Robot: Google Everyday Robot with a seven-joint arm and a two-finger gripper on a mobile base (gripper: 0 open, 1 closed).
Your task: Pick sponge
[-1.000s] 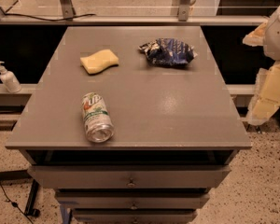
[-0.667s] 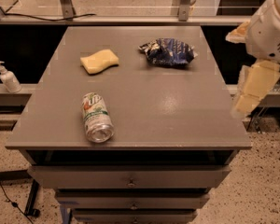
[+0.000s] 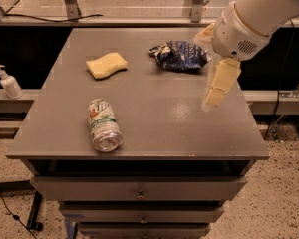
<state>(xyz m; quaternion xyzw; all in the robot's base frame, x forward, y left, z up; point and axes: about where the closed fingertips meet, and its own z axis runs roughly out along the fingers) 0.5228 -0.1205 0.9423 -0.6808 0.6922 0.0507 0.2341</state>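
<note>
The sponge (image 3: 106,64) is a pale yellow foam block with wavy edges, lying flat on the grey table (image 3: 154,128) at the back left. My gripper (image 3: 204,71) hangs above the right part of the table, just right of a dark blue snack bag (image 3: 179,55), far from the sponge. Its pale yellow padded fingers (image 3: 219,83) are spread apart and hold nothing. The white arm reaches in from the upper right.
A green and white soda can (image 3: 104,125) lies on its side at the front left. A white pump bottle (image 3: 8,82) stands on a lower ledge to the left. Drawers sit under the table top.
The arm has swung in from the right edge, leftward over the table's right side, next to the snack bag. The sponge, can and bag have not moved.
</note>
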